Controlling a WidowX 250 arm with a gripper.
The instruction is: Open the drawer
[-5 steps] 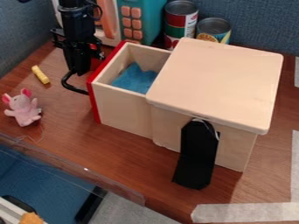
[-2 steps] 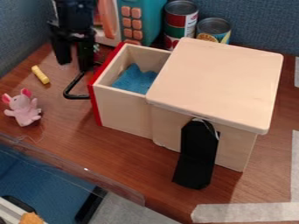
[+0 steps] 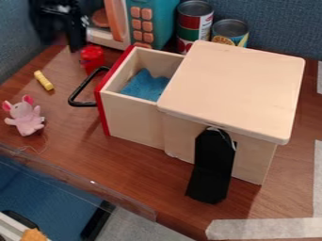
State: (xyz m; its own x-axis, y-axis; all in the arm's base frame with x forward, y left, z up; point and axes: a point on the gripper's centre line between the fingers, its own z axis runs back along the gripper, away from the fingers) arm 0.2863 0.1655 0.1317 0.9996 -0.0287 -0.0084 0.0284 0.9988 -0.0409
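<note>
The pale wooden drawer (image 3: 132, 117) with a red front stands open from its pale wooden box (image 3: 236, 84), a blue cloth (image 3: 144, 85) inside. Its black looped handle (image 3: 84, 104) points toward the view's left. Beyond it, up and left in view, the black two-finger gripper (image 3: 61, 41) hangs clear of the handle, fingers apart.
</note>
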